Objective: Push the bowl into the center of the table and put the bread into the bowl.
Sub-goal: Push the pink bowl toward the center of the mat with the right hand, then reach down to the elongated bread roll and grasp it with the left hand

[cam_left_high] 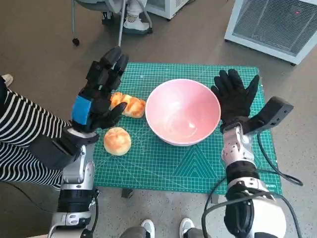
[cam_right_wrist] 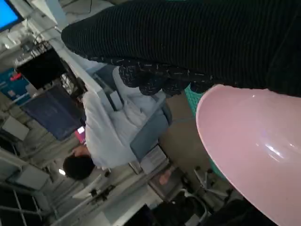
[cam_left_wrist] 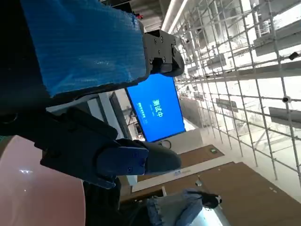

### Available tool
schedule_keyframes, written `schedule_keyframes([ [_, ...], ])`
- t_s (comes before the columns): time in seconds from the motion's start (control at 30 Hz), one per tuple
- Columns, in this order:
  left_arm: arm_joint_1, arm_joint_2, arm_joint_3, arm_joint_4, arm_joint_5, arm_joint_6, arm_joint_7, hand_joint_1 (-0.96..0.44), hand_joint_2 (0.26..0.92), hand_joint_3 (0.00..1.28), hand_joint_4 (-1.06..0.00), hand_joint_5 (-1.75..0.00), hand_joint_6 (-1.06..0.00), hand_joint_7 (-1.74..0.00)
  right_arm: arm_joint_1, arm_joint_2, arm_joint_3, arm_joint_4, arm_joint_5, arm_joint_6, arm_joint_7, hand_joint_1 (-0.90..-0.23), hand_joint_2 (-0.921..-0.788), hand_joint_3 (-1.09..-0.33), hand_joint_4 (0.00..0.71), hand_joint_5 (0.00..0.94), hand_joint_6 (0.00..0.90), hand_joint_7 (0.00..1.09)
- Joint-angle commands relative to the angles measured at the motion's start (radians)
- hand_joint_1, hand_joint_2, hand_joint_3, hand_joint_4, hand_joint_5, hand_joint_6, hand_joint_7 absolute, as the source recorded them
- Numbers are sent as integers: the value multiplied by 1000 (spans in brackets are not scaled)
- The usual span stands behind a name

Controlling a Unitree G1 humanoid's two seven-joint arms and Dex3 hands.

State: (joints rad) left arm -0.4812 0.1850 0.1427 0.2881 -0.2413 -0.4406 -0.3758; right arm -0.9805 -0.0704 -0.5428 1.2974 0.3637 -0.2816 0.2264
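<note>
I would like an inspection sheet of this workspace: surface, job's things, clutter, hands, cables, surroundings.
Surface: green cutting mat covers the table.
Job's things: pink bowl upright, empty, about mid-table; long bread and round bun lie on the mat outside it.
Clutter: nothing seen.
Hands: left hand open, above the long bread; right hand open, fingers spread beside the bowl's rim.
Cables: black cables along the right forearm.
Surroundings: white unit, chair legs, a person's striped sleeve, shoes.

The left robot hand (cam_left_high: pixel 101 94) hides part of the bread (cam_left_high: pixel 130 105).
</note>
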Motion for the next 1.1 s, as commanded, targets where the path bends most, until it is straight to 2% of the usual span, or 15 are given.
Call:
schedule_keyframes([
  [0.03,5,-14,-7,-16,7,-16,10,-751,921,354,-180,0,-89,-398,9,-24,30,-13,-30,-33,12,-695,-921,-826,78,3,122,233],
  [0.07,4,-16,-10,-17,9,-16,13,-750,921,354,-179,0,-89,-397,10,-30,44,-20,-45,-50,13,-700,-921,-820,80,4,124,233],
  [0.1,3,-19,-13,-18,12,-15,16,-750,921,354,-179,0,-89,-396,15,-40,70,-31,-73,-82,13,-703,-921,-818,84,6,124,233],
  [0.27,-5,-28,-23,-18,19,-11,26,-746,921,357,-176,0,-90,-389,33,-70,150,-65,-151,-181,20,-719,-921,-827,114,18,139,238],
  [0.33,-11,-33,-27,-16,21,-9,29,-746,921,358,-175,0,-90,-388,43,-84,181,-90,-179,-232,33,-723,-921,-826,120,19,143,240],
  [0.4,-18,-39,-32,-15,22,-5,31,-744,921,360,-175,0,-91,-386,54,-97,203,-121,-196,-283,51,-727,-921,-818,127,20,150,245],
  [0.5,-31,-49,-41,-16,19,2,30,-742,921,363,-175,0,-90,-386,89,-105,221,-209,-190,-372,104,-735,-921,-792,151,28,187,266],
  [0.7,-53,-61,-58,-28,5,23,27,-743,921,352,-176,-1,-71,-431,167,-107,273,-369,-189,-455,156,-774,-921,-765,169,27,203,283],
  [0.8,-62,-66,-64,-39,1,35,24,-745,921,350,-178,-1,-31,-516,208,-112,295,-457,-180,-457,175,-789,-921,-785,170,23,188,283],
  [0.9,-74,-69,-71,-56,1,50,17,-755,921,351,-178,-1,-9,-560,259,-110,317,-571,-155,-429,201,-805,-921,-797,177,23,186,291],
  [1.1,-99,-68,-74,-72,-15,67,-7,-746,921,356,-177,0,0,-583,332,-104,351,-735,-129,-371,219,-820,-921,-780,176,4,127,398],
])
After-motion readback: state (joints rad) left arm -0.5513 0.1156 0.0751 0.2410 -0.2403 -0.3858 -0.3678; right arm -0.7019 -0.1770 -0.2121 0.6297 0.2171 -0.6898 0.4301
